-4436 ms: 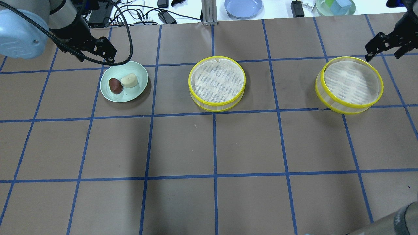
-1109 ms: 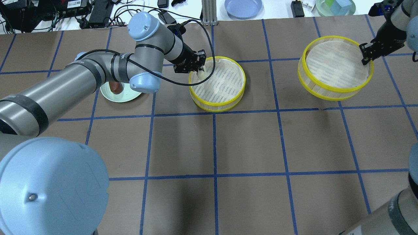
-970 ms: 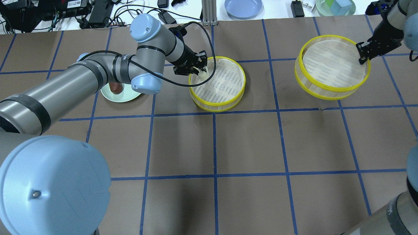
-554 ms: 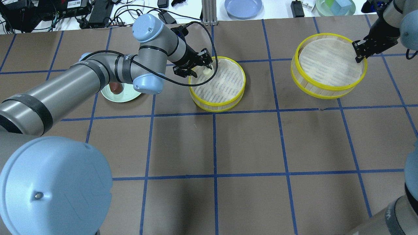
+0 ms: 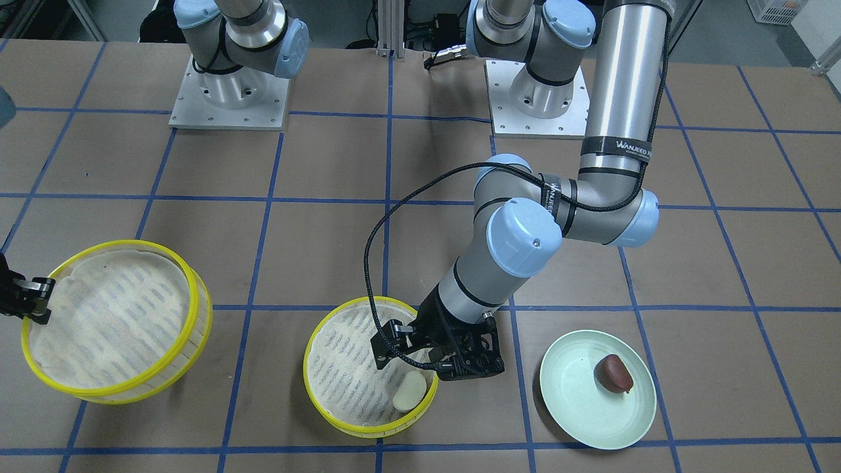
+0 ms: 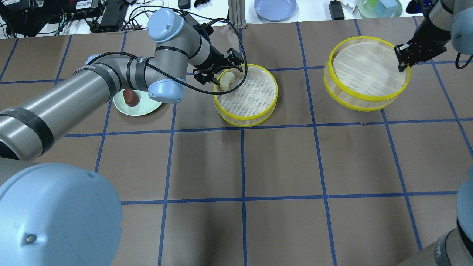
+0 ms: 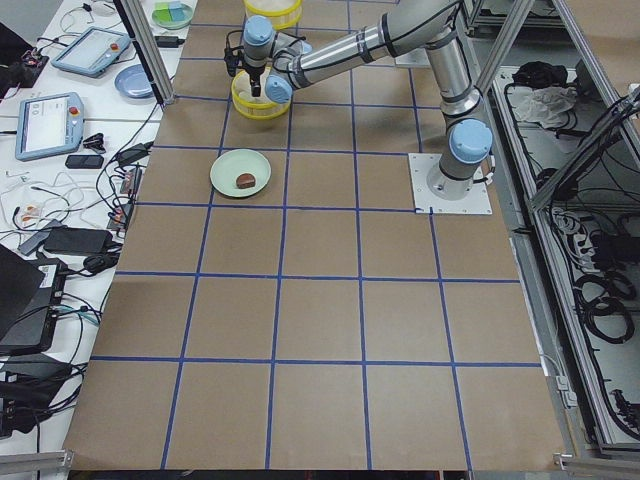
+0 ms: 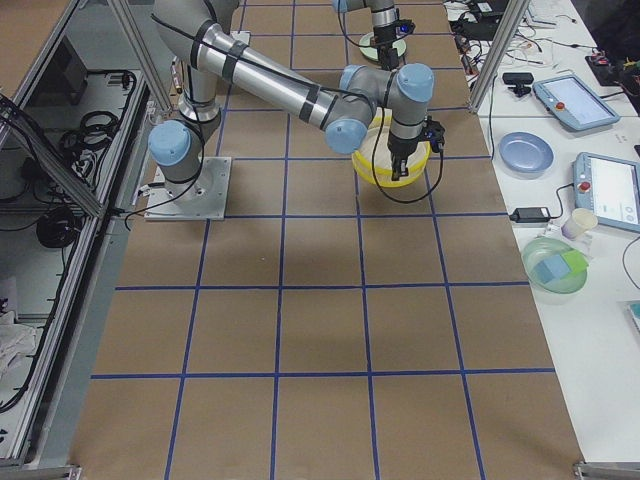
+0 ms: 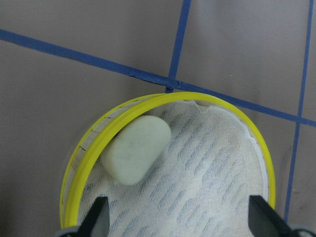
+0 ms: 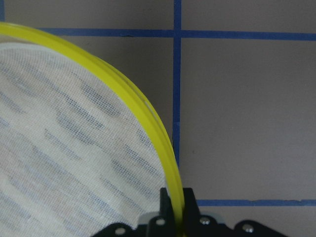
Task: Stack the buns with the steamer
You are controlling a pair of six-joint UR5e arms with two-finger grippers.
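My left claw point(image 6: 221, 71) is wide open just above the cream-white bun point(image 6: 226, 79), which lies inside the middle steamer tier point(image 6: 245, 122) against its far left rim. My right claw point(image 6: 402, 59) is pinched on the right rim of the second steamer tier point(image 6: 354, 100), holding it tilted over the counter point(image 6: 281, 162). The brown bun point(image 6: 130, 96) sits on the green plate point(image 6: 144, 110), left of the middle tier.

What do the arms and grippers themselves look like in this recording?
The left arm and right arm are silver-grey tubes with rounded light-blue joint caps. The left arm wears black bands, one carrying white WANJEED lettering, and a black cable loops loosely along it to the wrist. The left gripper and right gripper are black, each with two slim fingers.
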